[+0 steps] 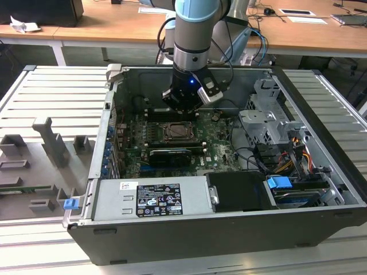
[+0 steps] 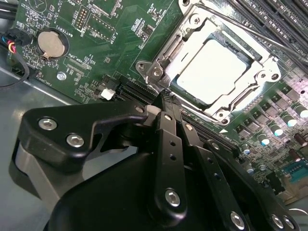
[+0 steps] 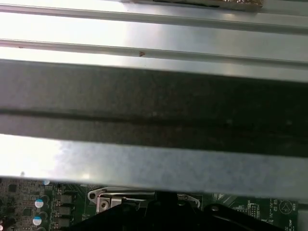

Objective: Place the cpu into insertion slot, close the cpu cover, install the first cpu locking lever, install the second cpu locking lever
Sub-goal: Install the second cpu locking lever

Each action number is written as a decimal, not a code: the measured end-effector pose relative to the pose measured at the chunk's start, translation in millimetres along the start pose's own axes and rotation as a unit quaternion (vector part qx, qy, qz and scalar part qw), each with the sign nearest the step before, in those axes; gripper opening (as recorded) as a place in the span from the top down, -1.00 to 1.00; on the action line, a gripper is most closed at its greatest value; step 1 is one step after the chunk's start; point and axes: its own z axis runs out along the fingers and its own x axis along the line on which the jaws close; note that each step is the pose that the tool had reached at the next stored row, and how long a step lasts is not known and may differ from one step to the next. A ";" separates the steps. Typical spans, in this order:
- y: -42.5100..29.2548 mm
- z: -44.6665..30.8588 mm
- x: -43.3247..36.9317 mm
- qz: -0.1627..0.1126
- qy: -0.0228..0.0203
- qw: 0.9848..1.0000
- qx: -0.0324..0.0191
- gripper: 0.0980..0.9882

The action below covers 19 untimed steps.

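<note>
A: Where's the cpu [image 2: 213, 72]?

B: Seated in the insertion slot [image 2: 190, 29], with the cpu cover [image 2: 226, 113] down around it.

A: And the gripper [image 2: 166, 98]?

B: Fingers pinched together, holding nothing, tip just beside the cover's edge. The levers look like thin springy wire; I'd push near the free end. The chip's fragile, so keep off its face.
</note>
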 end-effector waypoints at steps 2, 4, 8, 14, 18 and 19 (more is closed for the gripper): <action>-0.8 0.0 0.1 0.000 0.000 1.000 0.000 0.98; -1.3 -0.1 0.1 0.000 0.000 1.000 0.000 0.98; -1.5 -0.1 0.1 0.000 0.000 1.000 0.000 0.98; -1.6 -1.4 0.1 0.000 0.000 1.000 0.000 0.98; -4.8 -1.7 0.3 0.000 0.000 1.000 0.000 0.98; -5.9 -1.8 0.4 0.000 0.000 1.000 0.000 0.98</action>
